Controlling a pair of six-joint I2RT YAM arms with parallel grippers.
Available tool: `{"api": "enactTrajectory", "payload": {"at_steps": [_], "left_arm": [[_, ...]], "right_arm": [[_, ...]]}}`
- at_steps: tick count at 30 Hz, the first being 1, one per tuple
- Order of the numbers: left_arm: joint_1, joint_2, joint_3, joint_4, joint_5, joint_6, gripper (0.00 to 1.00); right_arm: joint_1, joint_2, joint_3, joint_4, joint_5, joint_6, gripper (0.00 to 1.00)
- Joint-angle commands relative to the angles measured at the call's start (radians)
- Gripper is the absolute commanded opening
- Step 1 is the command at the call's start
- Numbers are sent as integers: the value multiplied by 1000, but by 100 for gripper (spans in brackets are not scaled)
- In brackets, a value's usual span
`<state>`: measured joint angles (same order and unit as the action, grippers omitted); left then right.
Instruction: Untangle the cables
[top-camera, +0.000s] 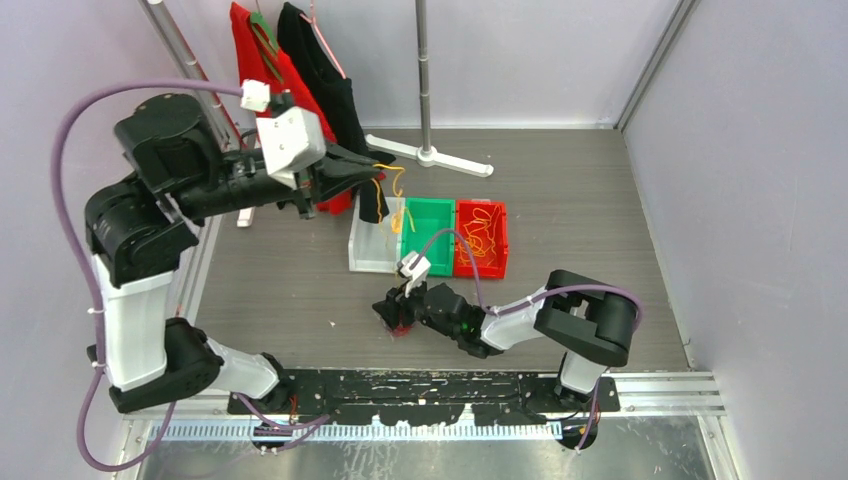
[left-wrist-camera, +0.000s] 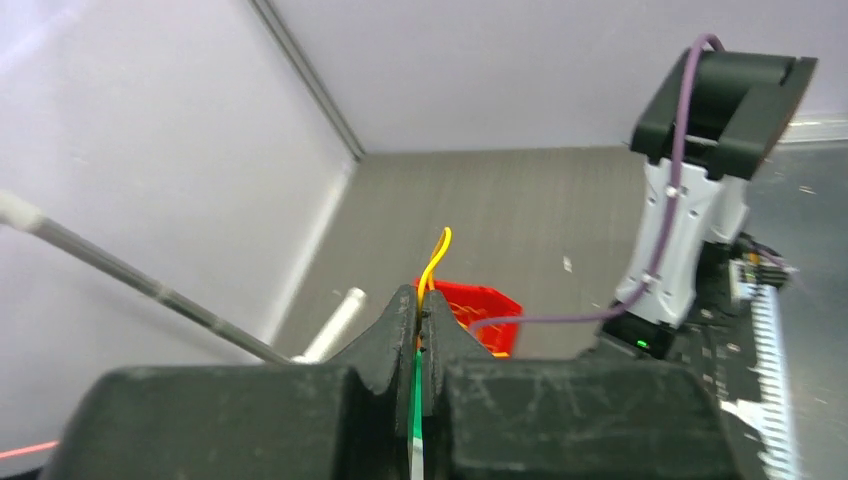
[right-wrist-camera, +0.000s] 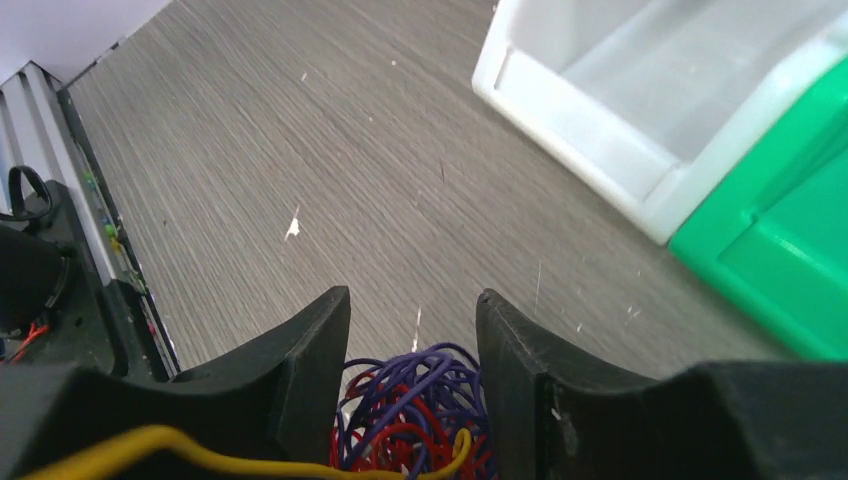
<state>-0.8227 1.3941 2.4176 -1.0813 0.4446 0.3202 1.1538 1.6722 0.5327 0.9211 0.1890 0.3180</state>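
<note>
My left gripper (top-camera: 385, 168) is raised high over the table's back left and is shut on an orange-yellow cable (top-camera: 397, 185) that dangles from it. In the left wrist view the jaws (left-wrist-camera: 421, 300) are pressed together with the cable (left-wrist-camera: 433, 262) sticking out past the tips. My right gripper (top-camera: 392, 312) is low on the table. Its fingers (right-wrist-camera: 310, 360) close round a wad of purple and red cables (right-wrist-camera: 420, 405), also seen in the top view (top-camera: 398, 324). A yellow cable (right-wrist-camera: 200, 455) crosses over the wad. More orange cables (top-camera: 483, 238) lie in the red bin.
A white bin (top-camera: 372, 262), a green bin (top-camera: 428, 262) and a red bin (top-camera: 505, 240) stand in a row mid-table. Red (top-camera: 262, 55) and black (top-camera: 325, 75) garments hang at the back by a stand with a white foot (top-camera: 432, 156).
</note>
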Motion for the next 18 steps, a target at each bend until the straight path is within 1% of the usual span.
{"api": "enactTrajectory", "payload": {"at_steps": [1,5,8,13,14,16,18], "left_arm": [[-3,-76,3,182,-65,96,0],[-3,-100,12,273,-130,144,0],[-3,-107,28,327,-152,172,0],[-3,-116,28,411,-168,197,0],[-3,-141,22,430,-170,194,0],[-3,-153,19,427,-155,191,0],[-4,-155,20,380,-131,180,0]], "right_arm": [[13,22,-37,131,8,55,54],[14,3,-62,112,32,53,51],[17,-10,-65,70,33,49,50],[27,-18,-89,47,50,44,48],[29,-19,-96,46,55,45,48],[35,-32,-109,50,66,46,51],[37,-69,-114,43,75,45,60]]}}
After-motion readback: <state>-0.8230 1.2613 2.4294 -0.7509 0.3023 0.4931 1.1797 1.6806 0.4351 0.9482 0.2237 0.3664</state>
